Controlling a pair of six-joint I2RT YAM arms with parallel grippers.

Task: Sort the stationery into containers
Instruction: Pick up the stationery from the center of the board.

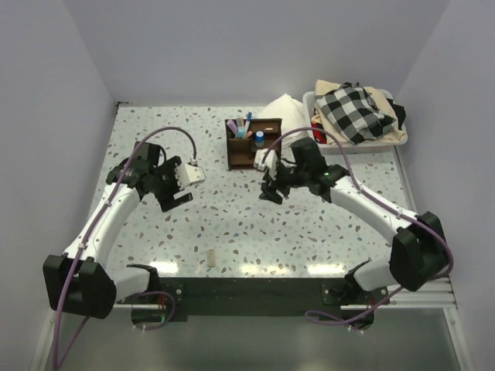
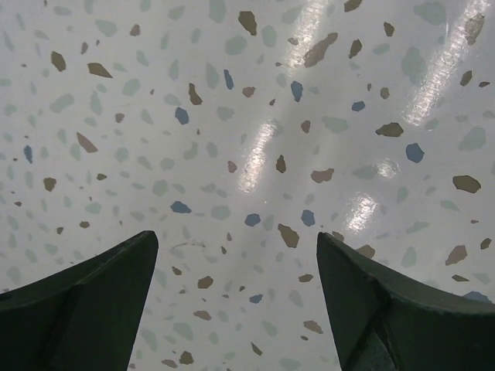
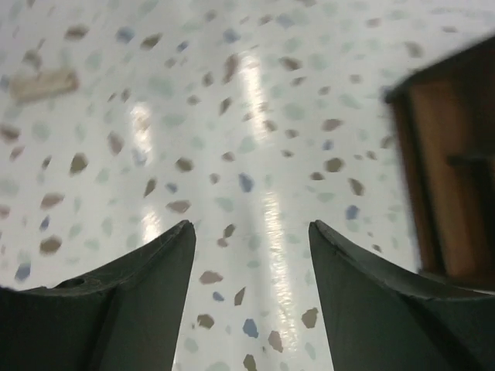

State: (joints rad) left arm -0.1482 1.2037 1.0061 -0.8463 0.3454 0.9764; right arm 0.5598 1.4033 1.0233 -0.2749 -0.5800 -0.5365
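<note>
The dark brown wooden organizer stands at the back middle of the table, with several pens and markers upright in its compartments. A stubby beige piece lies alone near the front edge; it shows blurred at the upper left of the right wrist view. My right gripper hovers just in front of the organizer, open and empty. My left gripper is to the left of the organizer, over bare table, open with nothing between its fingers.
A white plastic bin holding a checkered cloth sits at the back right. A white crumpled sheet lies behind the organizer. White walls close in the left, back and right sides.
</note>
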